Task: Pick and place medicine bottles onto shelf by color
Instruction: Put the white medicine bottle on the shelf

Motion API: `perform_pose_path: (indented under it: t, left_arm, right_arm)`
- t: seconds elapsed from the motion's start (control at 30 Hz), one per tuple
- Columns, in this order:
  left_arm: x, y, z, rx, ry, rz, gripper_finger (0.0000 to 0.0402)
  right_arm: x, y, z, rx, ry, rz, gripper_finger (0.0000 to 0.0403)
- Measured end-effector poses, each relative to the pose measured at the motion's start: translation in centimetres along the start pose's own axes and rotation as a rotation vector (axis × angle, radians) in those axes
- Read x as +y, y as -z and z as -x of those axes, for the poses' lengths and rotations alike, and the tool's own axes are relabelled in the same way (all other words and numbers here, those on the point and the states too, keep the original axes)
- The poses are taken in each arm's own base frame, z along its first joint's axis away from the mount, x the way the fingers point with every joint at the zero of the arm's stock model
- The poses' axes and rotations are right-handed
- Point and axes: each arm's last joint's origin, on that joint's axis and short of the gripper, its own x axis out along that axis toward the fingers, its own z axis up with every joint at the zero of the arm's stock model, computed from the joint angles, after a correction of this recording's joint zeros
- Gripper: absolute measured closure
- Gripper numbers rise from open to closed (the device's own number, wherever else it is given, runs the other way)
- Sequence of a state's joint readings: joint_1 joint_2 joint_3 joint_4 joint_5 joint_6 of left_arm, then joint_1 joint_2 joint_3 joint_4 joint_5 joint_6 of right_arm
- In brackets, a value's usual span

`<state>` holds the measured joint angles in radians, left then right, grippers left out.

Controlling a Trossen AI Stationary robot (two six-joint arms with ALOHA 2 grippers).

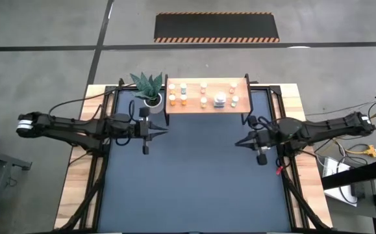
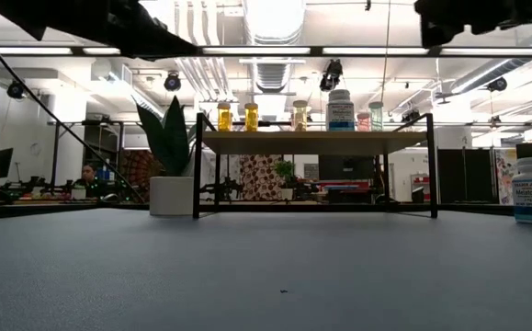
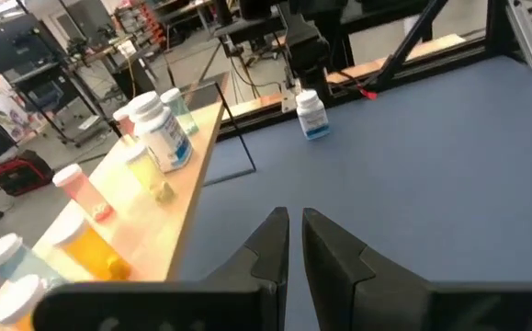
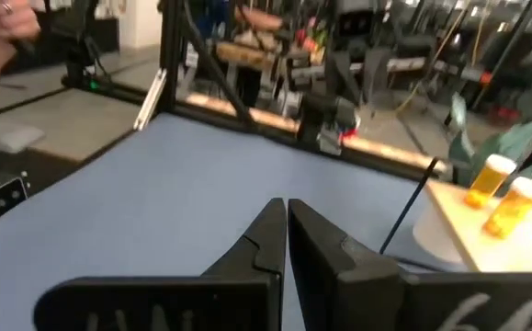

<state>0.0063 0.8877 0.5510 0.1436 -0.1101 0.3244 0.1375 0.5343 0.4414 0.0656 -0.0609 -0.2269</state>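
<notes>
While white bottle (image 3: 311, 114) stands off shelf (image 1: 207, 94): right gripper (image 1: 239, 143) pressed together, empty; left gripper (image 1: 165, 132) likewise; spread before descending.

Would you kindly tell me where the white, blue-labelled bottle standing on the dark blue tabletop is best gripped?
Probably across its round labelled body, below the cap, coming level from the open tabletop side: the white, blue-labelled bottle stands upright and alone, with the light-wood shelf close by.
</notes>
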Motion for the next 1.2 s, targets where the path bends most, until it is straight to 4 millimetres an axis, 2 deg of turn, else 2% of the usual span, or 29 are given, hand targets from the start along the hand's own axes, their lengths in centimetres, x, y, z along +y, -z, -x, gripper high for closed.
perform_pose_path:
  t: [0.1,0.33,0.6,0.9,1.03,1.1,1.2]
  left_arm:
    - [0.0,0.2,0.9,0.028,0.010,0.002,0.0384]
    - [0.0,0.9,2.4,-0.014,-0.002,0.032,0.0384]
    - [-0.9,3.8,3.5,-0.127,-0.032,0.099,0.0384]
    - [-1.2,5.0,4.4,-0.217,-0.054,0.153,0.0384]
    - [-1.2,5.1,4.5,-0.264,-0.065,0.171,0.0384]
    - [-1.1,4.8,4.5,-0.299,-0.071,0.193,0.0384]
    - [-1.0,4.5,4.3,-0.312,-0.075,0.193,0.0384]
  right_arm:
    - [0.2,0.6,1.1,-0.036,0.007,0.018,0.0394]
    - [0.7,1.8,4.3,-0.251,0.065,0.085,0.0394]
    - [1.2,3.6,5.6,-0.362,0.099,0.116,0.0394]
    - [1.5,4.7,6.5,-0.434,0.114,0.093,0.0394]
    - [1.1,4.2,6.5,-0.429,0.187,-0.011,0.0394]
    - [0.7,3.3,6.8,-0.421,0.233,-0.095,0.0394]
    - [0.3,1.6,7.2,-0.356,0.210,-0.180,0.0394]
